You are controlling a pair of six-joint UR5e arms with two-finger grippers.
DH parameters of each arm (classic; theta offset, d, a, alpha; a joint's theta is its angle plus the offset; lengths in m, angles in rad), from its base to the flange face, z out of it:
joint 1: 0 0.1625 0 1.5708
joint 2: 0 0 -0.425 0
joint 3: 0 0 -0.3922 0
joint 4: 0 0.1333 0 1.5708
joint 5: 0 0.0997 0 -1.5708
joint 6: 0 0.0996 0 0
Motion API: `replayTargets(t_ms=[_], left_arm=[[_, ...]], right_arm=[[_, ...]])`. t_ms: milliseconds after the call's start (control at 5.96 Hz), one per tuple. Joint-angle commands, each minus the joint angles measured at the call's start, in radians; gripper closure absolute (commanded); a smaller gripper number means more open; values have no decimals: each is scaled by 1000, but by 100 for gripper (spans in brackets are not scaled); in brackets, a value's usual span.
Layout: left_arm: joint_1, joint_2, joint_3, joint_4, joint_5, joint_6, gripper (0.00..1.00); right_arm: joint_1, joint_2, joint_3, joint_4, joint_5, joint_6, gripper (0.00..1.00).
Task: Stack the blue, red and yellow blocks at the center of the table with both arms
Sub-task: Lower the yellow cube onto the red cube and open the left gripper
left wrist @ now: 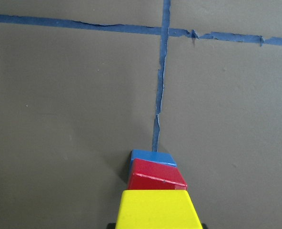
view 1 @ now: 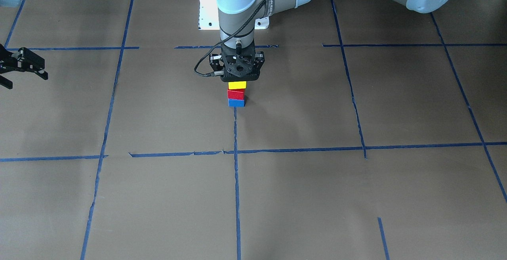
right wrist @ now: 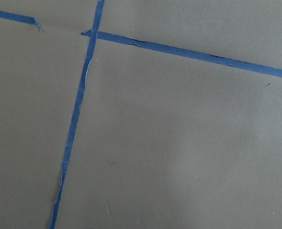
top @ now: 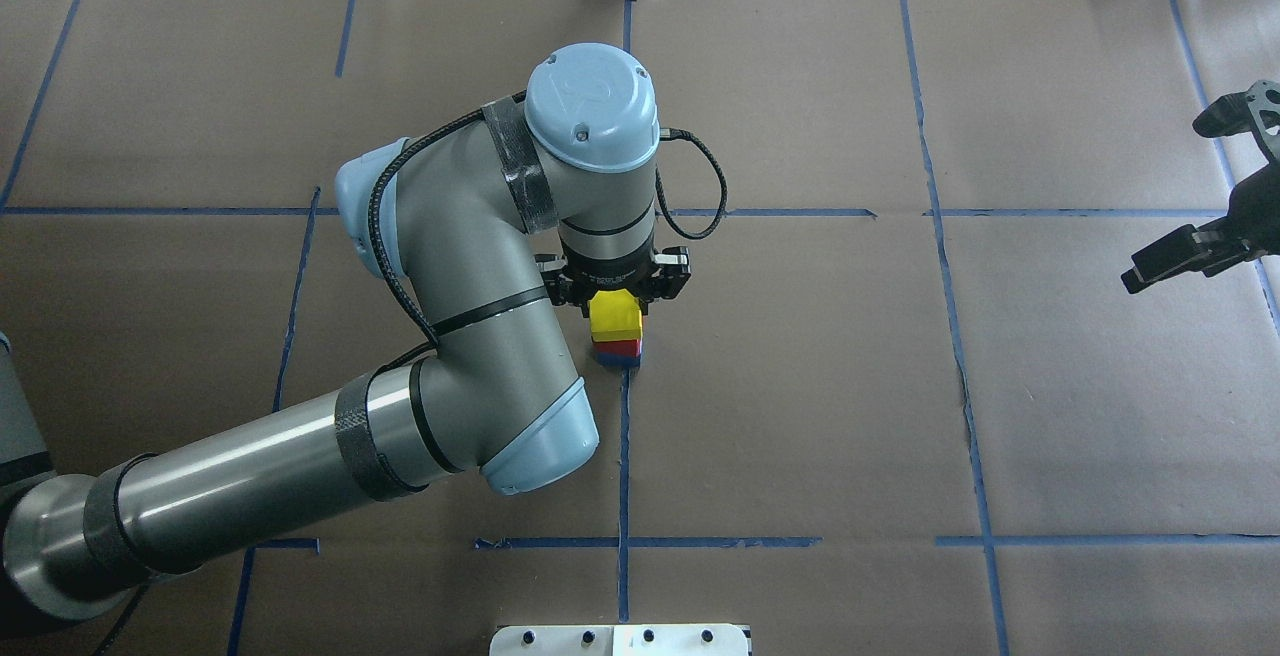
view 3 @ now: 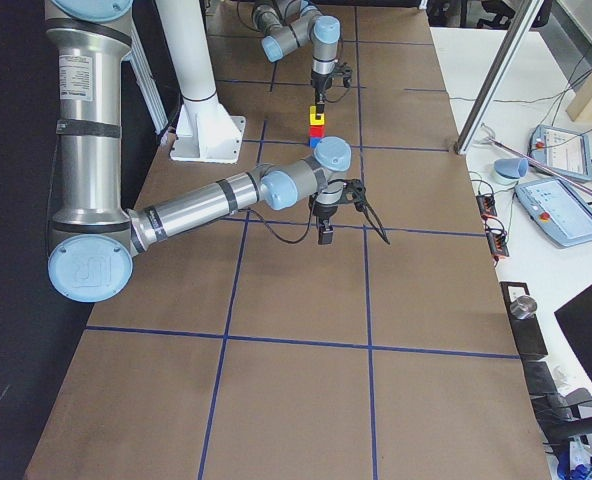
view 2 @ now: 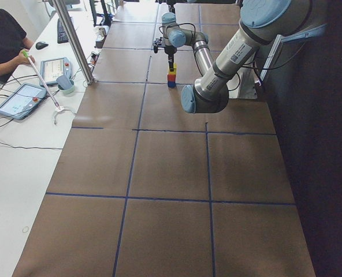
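1. Blue block [view 1: 236,103]: lies flat on the brown paper table cover [view 1: 317,105], partway along the central tape line [view 1: 236,165]. Forms the bottom of the stack.
2. Red block [view 1: 236,94]: rests directly on the blue one, straight above that same stretch of the central tape line. From the left wrist camera, looks turned slightly against the block beneath.
3. Yellow block [view 1: 237,85]: sits on top, touching the red one, over the central tape line and roughly square to it.
4. Left gripper [view 1: 239,77]: hangs pointing straight down over the central tape line, right at the top of the Yellow block.
   - Reaches there on the left arm [top: 300,456], which comes in low from the robot's left of the line.
   - Clamped on the block. Fingertips are hidden under the wrist in the front and overhead views. The left wrist camera shows only dark slivers at both lower corners of the yellow face.
5. Right gripper [top: 1168,204]: hovers well off to the robot's right of the central tape line, above the paper. Jaws are spread wide apart.
6. White base plate [view 1: 206,14]: lies beyond the robot-side end of the central tape line, roughly in line with it.
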Motion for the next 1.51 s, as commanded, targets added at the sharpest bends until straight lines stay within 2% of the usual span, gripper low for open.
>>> replayTargets(t_ms=[0,335,503,838,1341], left_arm=[[0,-2,1,-3,14,13,82],[0,-2,7,-7,26,16,77],[0,-2,9,-7,26,16,71],[2,-4,10,-9,25,15,45],[8,-5,10,-9,25,15,44]], right_arm=[[0,0,-1,-2,0,0,0],[1,0,-1,0,0,0,0],[1,0,-1,0,0,0,0],[0,0,-1,0,0,0,0],[0,0,-2,-2,0,0,0]])
